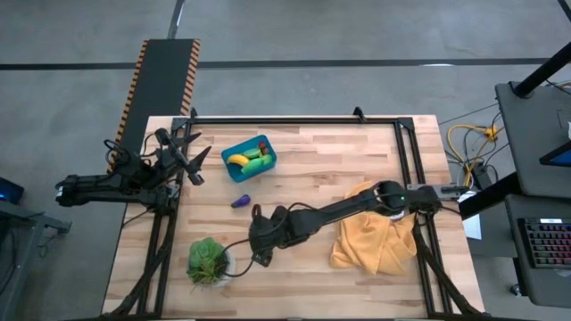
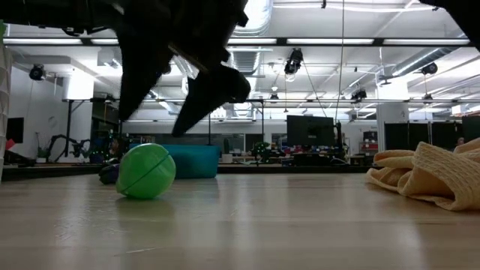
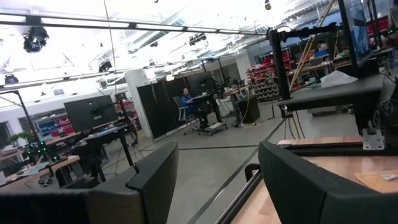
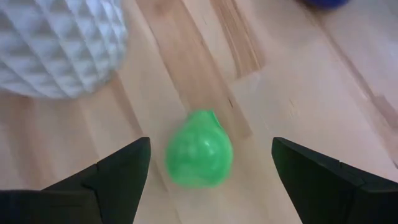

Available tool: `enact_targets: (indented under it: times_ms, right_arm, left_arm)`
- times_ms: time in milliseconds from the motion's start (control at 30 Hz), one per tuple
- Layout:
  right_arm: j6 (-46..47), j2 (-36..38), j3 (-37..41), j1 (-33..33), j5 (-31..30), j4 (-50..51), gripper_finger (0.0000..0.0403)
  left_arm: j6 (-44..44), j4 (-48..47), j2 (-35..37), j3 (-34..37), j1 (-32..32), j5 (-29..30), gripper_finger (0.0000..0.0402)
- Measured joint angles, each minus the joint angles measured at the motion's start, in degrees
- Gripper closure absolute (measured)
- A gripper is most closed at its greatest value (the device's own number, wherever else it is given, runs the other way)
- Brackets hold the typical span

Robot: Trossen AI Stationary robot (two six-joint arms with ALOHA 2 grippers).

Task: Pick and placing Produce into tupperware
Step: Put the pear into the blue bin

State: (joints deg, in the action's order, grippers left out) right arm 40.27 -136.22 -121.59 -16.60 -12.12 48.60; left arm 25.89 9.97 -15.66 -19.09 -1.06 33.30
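Green piece: a rounded toy fruit (image 4: pixel 199 157) on the bare wood between the right gripper's (image 4: pixel 208 171) wide-spread fingers, untouched; narrower end roughly toward the eggplant.
Eggplant: purple (image 1: pixel 240 201), lying between tub and gripper.
Tupperware: teal tub (image 1: pixel 249 157) holding banana (image 1: pixel 236 160) and green pieces.
Nearby: mustard cloth (image 1: pixel 375 239) under the right arm.
Left gripper: (image 1: pixel 189 157) spread open, at the table's left edge.

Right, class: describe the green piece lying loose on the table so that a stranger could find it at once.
Start at the white plant pot near the table's front edge. Just beside it, on bare wood, lies the green piece, between the open fingers of the right gripper hovering above. It is round and plain bright green, unlike the purple eggplant farther back.
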Motion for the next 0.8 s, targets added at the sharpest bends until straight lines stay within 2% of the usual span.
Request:
enact_targets:
  times_ms: [167,300,533,700,800]
  right_arm:
    - [-0.3,-1.8,-1.3,0.1,3.5,1.1,0.0076]
    - [-2.1,-1.7,-1.2,0.1,3.3,1.1,0.0076]
    - [-10.3,-1.7,-1.0,0.6,3.8,0.5,0.0076]
    - [-13.5,-1.7,-0.9,2.2,10.5,-0.1,0.0076]
    - [-14.6,-1.7,-0.9,2.7,11.0,0.3,0.0076]
  left_arm:
    - [0.0,0.0,0.0,0.0,0.0,0.0,0.0192]
    - [0.0,0.0,0.0,0.0,0.0,0.0,0.0192]
    - [0.0,0.1,-0.1,0.0,0.0,0.0,0.0192]
    - [0.0,0.1,-0.1,0.0,0.0,0.0,0.0192]
    - [0.0,0.0,-0.2,0.0,0.0,0.0,0.0192]
